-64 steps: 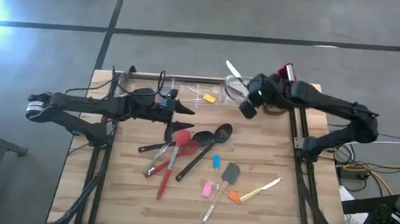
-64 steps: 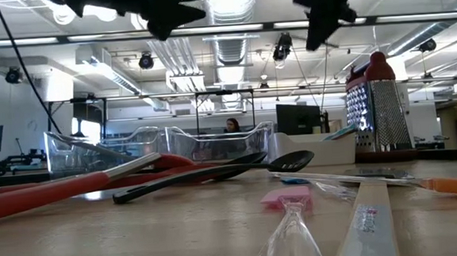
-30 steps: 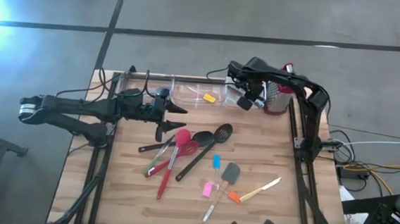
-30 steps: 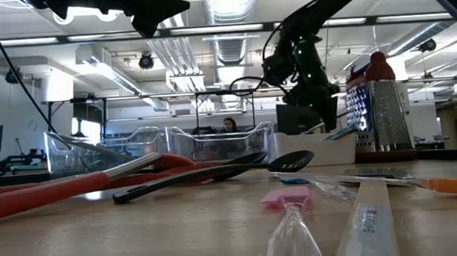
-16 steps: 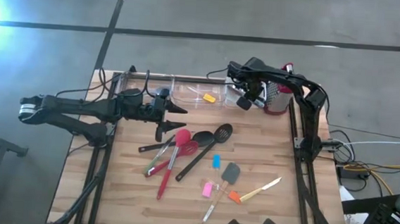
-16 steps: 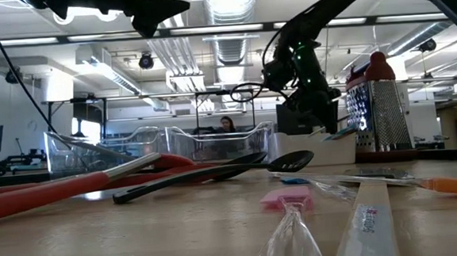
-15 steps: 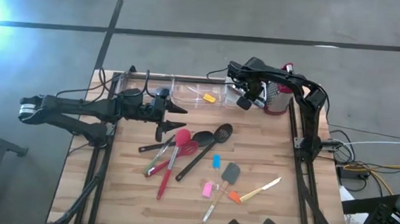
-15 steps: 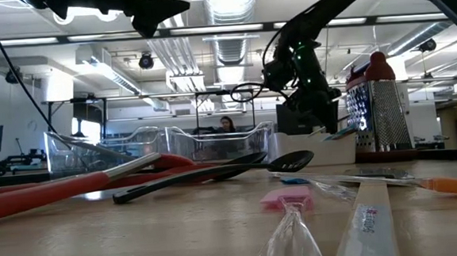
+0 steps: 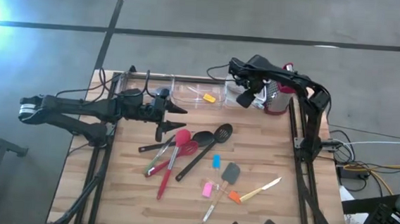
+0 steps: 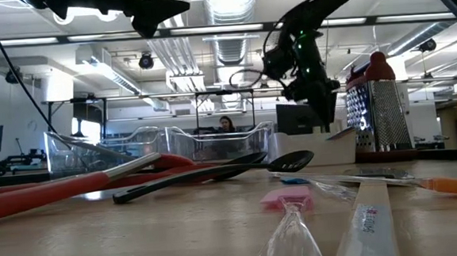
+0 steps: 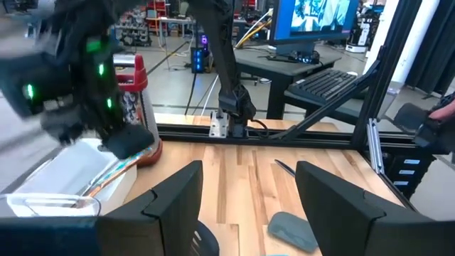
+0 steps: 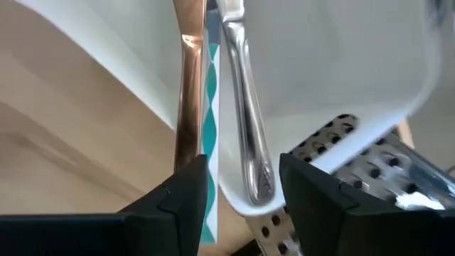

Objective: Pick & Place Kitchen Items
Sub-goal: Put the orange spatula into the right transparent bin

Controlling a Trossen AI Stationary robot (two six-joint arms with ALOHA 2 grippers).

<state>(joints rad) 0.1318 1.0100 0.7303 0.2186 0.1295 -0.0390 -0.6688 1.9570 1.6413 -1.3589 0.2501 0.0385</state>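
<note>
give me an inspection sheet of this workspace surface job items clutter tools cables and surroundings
Surface: wooden table, in a dark frame.
Job's things: black slotted spoon, red tongs, pink scraper, blue scraper, knife loose mid-table; a metal utensil handle lies in the white tub.
Clutter: steel box grater with red top, beside the tub; clear tubs along the far edge.
Tools: right tool open above the white tub, holding nothing; left tool open, empty, at the table's left.
Cables: black leads on both arms; cables on the floor, right.
Surroundings: a person seated beyond the table; monitor and keyboard.
</note>
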